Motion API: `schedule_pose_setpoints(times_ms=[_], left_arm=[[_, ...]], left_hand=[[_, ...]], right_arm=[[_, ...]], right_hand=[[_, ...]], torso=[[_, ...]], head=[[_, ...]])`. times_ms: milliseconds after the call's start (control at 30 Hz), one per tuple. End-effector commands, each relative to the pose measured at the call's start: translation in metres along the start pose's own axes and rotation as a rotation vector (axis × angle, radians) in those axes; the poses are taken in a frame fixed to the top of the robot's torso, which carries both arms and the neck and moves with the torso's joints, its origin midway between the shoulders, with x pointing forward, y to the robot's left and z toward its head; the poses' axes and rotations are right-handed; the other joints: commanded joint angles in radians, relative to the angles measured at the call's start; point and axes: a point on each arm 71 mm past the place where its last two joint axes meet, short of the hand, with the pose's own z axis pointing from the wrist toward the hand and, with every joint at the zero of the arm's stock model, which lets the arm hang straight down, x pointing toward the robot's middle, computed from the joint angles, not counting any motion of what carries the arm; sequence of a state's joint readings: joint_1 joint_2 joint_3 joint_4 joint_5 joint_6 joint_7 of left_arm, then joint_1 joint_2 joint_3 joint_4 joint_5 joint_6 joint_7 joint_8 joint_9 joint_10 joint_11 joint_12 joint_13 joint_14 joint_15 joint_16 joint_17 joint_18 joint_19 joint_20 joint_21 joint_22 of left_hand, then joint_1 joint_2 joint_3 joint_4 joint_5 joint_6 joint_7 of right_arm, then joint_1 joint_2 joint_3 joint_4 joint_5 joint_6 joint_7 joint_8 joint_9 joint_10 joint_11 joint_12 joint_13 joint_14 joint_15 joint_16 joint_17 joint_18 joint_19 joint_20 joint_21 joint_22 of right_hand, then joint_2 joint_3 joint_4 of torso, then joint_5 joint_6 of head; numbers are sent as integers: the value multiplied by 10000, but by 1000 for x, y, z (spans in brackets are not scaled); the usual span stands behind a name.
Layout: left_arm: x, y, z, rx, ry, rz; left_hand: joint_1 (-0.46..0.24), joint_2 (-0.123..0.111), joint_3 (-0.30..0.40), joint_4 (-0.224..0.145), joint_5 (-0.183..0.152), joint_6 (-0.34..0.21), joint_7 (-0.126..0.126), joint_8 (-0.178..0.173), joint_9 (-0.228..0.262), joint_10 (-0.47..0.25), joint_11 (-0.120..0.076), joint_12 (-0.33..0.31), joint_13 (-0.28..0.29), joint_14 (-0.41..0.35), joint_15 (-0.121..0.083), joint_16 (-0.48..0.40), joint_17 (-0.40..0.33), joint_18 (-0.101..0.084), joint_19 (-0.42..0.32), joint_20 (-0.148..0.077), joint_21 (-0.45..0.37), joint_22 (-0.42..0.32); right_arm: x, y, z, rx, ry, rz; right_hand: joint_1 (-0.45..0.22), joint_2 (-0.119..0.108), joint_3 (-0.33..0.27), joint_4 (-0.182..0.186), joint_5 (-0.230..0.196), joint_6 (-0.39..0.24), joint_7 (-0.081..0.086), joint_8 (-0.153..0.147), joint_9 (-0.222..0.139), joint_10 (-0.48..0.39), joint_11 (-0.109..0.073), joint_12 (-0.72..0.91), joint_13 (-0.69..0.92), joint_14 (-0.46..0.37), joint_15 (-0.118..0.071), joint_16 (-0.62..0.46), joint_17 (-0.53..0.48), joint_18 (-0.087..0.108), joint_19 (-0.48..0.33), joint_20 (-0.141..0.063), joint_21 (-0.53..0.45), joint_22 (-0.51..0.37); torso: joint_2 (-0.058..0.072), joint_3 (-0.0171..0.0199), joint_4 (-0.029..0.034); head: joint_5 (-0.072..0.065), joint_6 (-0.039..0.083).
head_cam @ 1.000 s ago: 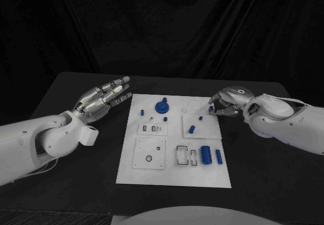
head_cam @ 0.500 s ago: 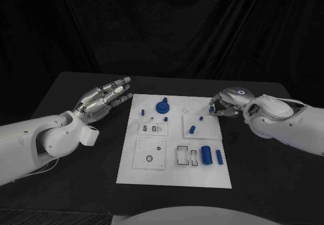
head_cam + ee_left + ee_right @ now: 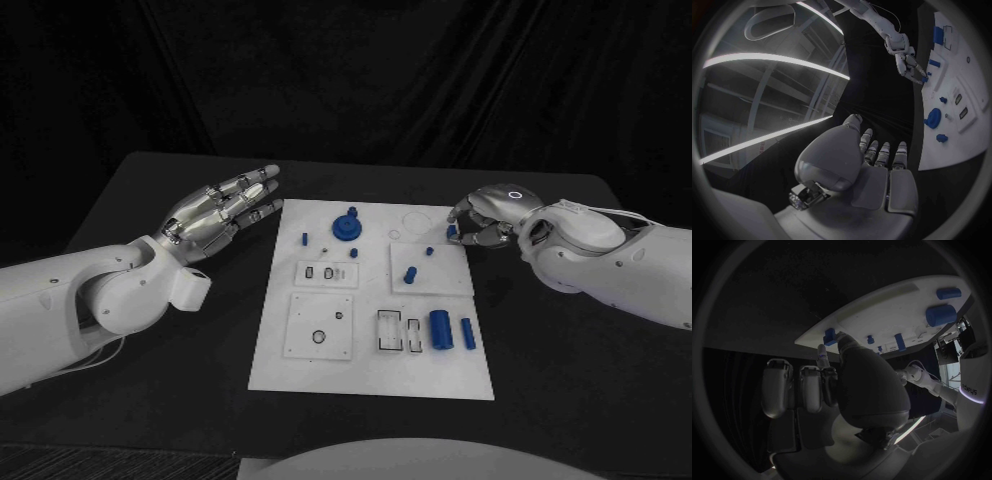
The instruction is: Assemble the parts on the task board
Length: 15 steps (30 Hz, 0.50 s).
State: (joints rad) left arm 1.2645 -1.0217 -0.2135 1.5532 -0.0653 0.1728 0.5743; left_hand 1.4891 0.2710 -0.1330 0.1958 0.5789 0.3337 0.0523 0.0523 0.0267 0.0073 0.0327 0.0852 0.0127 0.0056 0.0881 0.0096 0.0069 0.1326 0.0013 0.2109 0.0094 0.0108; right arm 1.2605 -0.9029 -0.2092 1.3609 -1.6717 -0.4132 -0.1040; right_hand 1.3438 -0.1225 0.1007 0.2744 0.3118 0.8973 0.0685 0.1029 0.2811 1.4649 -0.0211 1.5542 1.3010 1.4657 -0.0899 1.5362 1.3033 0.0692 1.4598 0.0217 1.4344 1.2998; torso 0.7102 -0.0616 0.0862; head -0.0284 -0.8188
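Observation:
The white task board (image 3: pixel 372 372) lies mid-table. On it are a blue round knob (image 3: pixel 346 227), small blue pegs (image 3: pixel 304 239), a thick blue cylinder (image 3: pixel 440 330) and a thinner one (image 3: pixel 467 334). My right hand (image 3: pixel 488 218) hovers over the board's far right corner and has thumb and finger around a small blue part (image 3: pixel 451 231); the right wrist view shows that part (image 3: pixel 829 336) at the thumb tip, close over the board's corner (image 3: pixel 879 310). My left hand (image 3: pixel 219 212) hangs open with fingers spread, left of the board and holding nothing (image 3: pixel 873 170).
A raised square plate (image 3: pixel 428 270) on the board carries a blue peg (image 3: pixel 410 276). Slotted plates (image 3: pixel 325 273) and a rectangular frame (image 3: pixel 391 331) sit nearer me. Black table surrounds the board, with dark curtain behind.

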Motion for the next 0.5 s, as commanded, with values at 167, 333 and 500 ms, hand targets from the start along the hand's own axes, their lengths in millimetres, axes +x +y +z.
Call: schedule_pose_setpoints(times_ms=[167, 333, 500], left_arm=[[2, 0, 0, 52, 176, -126], [2, 0, 0, 58, 179, -131], [2, 0, 0, 59, 180, -132]], left_hand=[[118, 14, 506, -91, 145, -62, 55, 110, 148, 4, 119, 185, 63, -44, 106, -77, -58, 474, 59, 32, -38, -64], [118, 14, 506, -91, 145, -62, 55, 110, 148, 4, 119, 185, 63, -44, 106, -77, -58, 474, 59, 32, -38, -64], [115, 13, 519, -99, 146, -56, 65, 113, 149, 5, 131, 188, 63, -44, 103, -77, -58, 474, 59, 35, -39, -65]], right_arm=[[2, -1, 1, 208, 36, -27], [2, -1, 1, 200, 75, -35], [2, 0, 2, 184, 107, -42]], right_hand=[[243, -25, -34, -48, -10, 198, 36, 356, 236, 1058, 26, 166, 2697, 876, 64, -166, 1897, -266, 352, 64, -185, 1974], [275, -6, -29, -81, 110, 272, 39, 468, 317, 1058, 27, 166, 2697, 876, 64, -169, 1892, -265, 354, 64, -193, 1977], [305, 17, -18, -115, 233, 306, 35, 547, 377, 1058, 26, 166, 2697, 877, 62, -169, 1892, -264, 354, 62, -201, 1978]], torso=[[2, 2, -1], [-2, 1, -1], [-1, -1, 3]], head=[[-6, -23], [-4, -41], [-10, -47]])
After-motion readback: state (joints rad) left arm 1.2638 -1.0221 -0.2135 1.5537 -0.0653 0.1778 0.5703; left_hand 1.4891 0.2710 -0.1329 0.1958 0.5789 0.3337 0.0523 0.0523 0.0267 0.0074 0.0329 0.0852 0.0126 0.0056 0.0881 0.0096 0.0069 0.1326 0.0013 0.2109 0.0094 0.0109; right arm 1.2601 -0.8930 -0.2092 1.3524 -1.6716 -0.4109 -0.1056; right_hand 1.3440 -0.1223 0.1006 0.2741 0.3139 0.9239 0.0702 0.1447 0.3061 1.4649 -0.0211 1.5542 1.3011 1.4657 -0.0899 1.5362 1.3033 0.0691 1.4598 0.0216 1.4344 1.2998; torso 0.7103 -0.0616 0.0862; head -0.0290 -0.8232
